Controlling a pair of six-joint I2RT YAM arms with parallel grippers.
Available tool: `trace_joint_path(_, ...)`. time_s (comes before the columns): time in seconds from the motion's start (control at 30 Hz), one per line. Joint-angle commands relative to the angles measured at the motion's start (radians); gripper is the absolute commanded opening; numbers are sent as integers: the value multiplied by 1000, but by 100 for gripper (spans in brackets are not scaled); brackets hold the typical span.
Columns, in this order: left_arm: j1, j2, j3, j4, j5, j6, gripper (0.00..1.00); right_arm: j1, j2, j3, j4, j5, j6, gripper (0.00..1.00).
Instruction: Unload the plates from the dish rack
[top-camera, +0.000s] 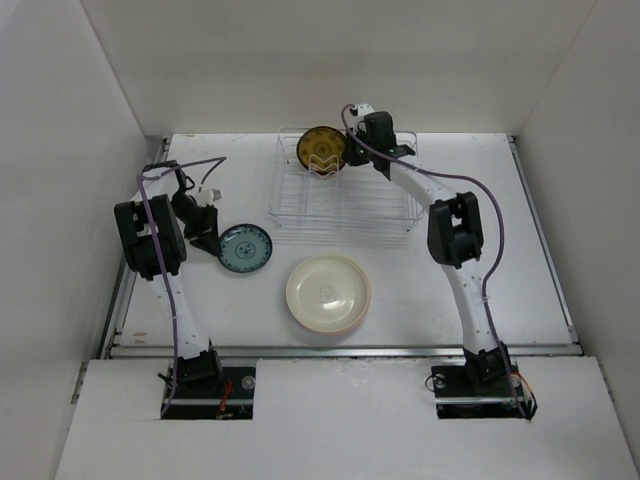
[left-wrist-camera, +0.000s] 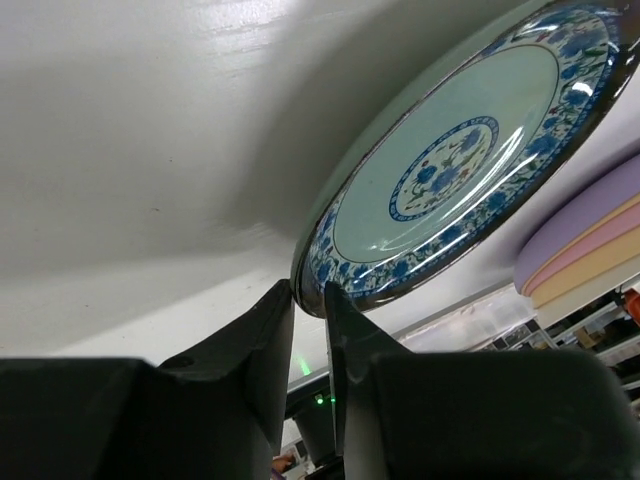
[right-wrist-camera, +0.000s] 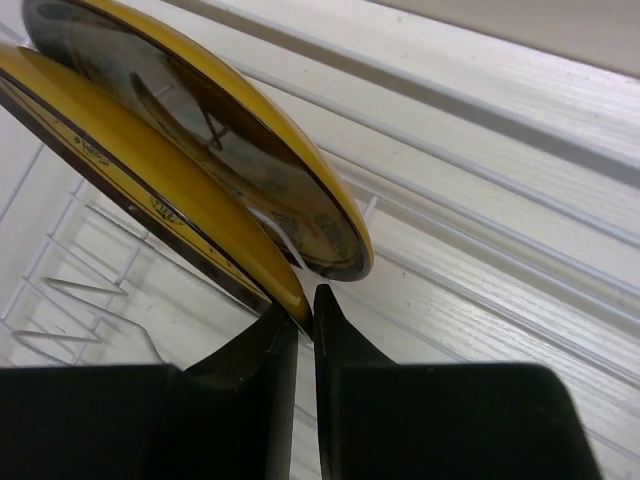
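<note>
My left gripper (top-camera: 214, 237) (left-wrist-camera: 310, 297) is shut on the rim of a small teal-patterned plate (top-camera: 246, 248) (left-wrist-camera: 455, 170), held low and tilted at the table's left; I cannot tell whether it touches the table. My right gripper (top-camera: 348, 151) (right-wrist-camera: 307, 303) is shut on the rim of a brown-and-yellow plate (top-camera: 320, 150) (right-wrist-camera: 150, 170) standing upright at the far end of the wire dish rack (top-camera: 345, 205) (right-wrist-camera: 80, 290). A second brown-and-yellow plate (right-wrist-camera: 270, 190) stands just behind it. A stack of larger plates, cream on top (top-camera: 328, 292), lies in front of the rack.
The left wrist view shows the stack's lavender, pink and yellow edges (left-wrist-camera: 590, 250) just beyond the teal plate. White walls close in the table on the left, right and back. The rest of the rack holds only upright wire dividers.
</note>
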Motion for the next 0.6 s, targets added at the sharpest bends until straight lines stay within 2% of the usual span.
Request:
trace_joint_path(0.0, 6, -1, 2, -41, -2, 33, 16, -10, -142, 2, 34, 25, -14, 0)
trace_joint_path(0.23, 6, -10, 23, -59, -2, 22, 33, -10, -219, -39, 34, 45, -49, 0)
trace_joint_path(0.47, 6, -86, 59, -38, -2, 13, 35, 23, -304, -51, -15, 65, -79, 0)
trace_joint_path(0.57, 6, -164, 72, 13, -2, -3, 38, 57, -352, -60, -58, -29, -79, 0)
